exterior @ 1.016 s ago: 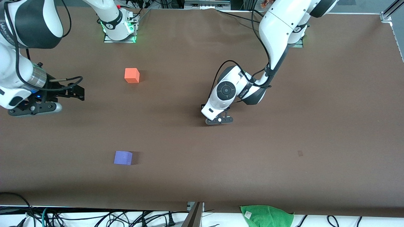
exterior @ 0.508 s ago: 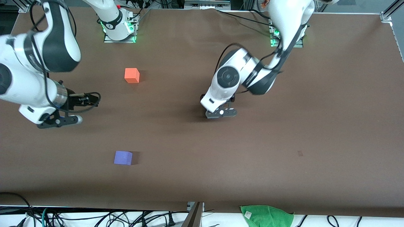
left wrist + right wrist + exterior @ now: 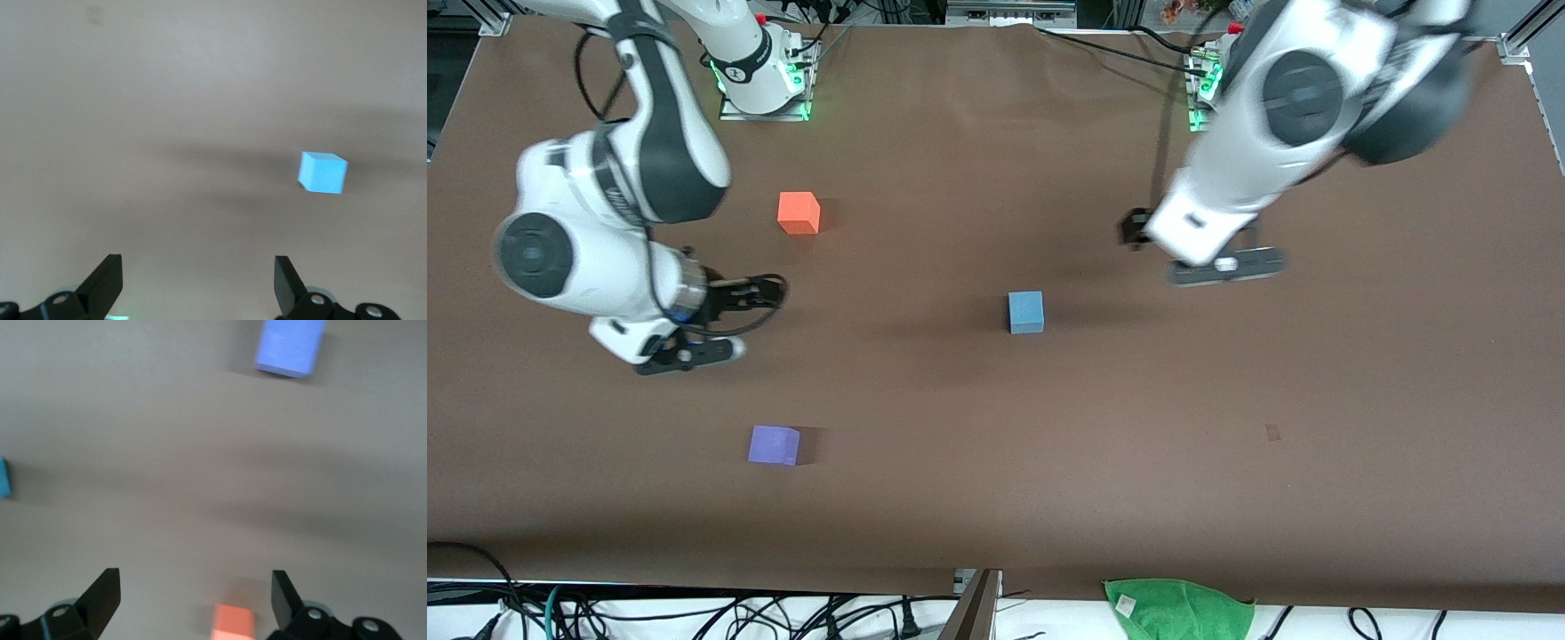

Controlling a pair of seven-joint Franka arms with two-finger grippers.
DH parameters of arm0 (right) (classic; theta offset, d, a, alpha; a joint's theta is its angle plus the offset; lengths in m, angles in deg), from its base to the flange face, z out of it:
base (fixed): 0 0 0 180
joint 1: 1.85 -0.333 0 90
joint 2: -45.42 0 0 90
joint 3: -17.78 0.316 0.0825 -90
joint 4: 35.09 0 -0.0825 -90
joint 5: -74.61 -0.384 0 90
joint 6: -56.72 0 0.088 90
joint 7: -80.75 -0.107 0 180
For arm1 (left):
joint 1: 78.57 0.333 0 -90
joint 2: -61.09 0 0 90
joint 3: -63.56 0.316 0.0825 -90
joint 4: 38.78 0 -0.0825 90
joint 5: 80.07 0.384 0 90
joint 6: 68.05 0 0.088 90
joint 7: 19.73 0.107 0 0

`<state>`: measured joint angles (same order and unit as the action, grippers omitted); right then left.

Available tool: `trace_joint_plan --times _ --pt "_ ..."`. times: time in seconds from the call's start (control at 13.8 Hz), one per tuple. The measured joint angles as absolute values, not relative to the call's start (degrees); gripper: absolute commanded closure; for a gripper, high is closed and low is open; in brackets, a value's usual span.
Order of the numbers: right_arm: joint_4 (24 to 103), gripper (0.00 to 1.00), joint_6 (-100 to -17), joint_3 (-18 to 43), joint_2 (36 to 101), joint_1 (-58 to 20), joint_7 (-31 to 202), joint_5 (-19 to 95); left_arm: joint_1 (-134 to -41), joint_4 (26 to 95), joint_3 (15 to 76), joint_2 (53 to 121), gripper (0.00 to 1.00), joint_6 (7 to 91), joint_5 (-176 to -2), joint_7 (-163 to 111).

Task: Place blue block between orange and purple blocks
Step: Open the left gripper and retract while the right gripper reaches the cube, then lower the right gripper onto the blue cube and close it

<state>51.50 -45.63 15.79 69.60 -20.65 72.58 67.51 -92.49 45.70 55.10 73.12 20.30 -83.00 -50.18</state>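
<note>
The blue block (image 3: 1025, 312) sits alone on the brown table near its middle; it also shows in the left wrist view (image 3: 323, 172) and at the edge of the right wrist view (image 3: 3, 478). The orange block (image 3: 799, 213) lies toward the right arm's end, and the purple block (image 3: 774, 444) lies nearer the front camera than it. My left gripper (image 3: 1223, 266) is open and empty (image 3: 198, 270), up over the table toward the left arm's end from the blue block. My right gripper (image 3: 689, 354) is open and empty (image 3: 195, 583), over the table beside the gap between orange (image 3: 233, 623) and purple (image 3: 290, 347).
A green cloth (image 3: 1178, 608) lies at the table's edge nearest the front camera, with cables along that edge. A small dark mark (image 3: 1272, 432) is on the table toward the left arm's end.
My left gripper has risen and swung away toward its base, uncovering the blue block on the table. My right gripper has moved in toward the gap between the orange and purple blocks.
</note>
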Motion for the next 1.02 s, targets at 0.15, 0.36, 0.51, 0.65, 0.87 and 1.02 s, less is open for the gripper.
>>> trace_joint_plan --times 0.15,0.36,0.51,0.65,0.87,1.02 --pt "51.74 0.0 -49.46 16.17 72.17 -26.84 62.3 67.32 -87.51 45.66 55.53 71.16 0.0 18.56 -82.43 -41.32" --pt "51.87 0.0 -57.78 16.34 76.95 -38.5 43.5 67.3 -82.98 45.71 59.44 70.99 0.0 18.65 -82.36 -28.03" --pt "51.91 0.0 -63.94 16.27 80.2 -44.01 34.55 67.31 -81.17 47.06 62.8 70.24 0.0 20.8 -82.62 -22.52" --pt "51.9 0.0 -68.97 16.16 83.32 -47.32 30.05 67.35 -78.0 53.83 63.51 65.72 0.0 26.08 -83.02 -21.73" --pt "51.27 0.0 -71.98 16.03 85.82 -48.51 29.15 67.36 -76.57 62.45 62.99 57.63 0.0 27.69 -83.2 -21.43" --pt "49.02 0.0 -72.3 16.03 87.09 -49.12 29.15 67.36 -76.44 63.31 62.48 56.51 0.0 26.79 -82.83 -21.48"
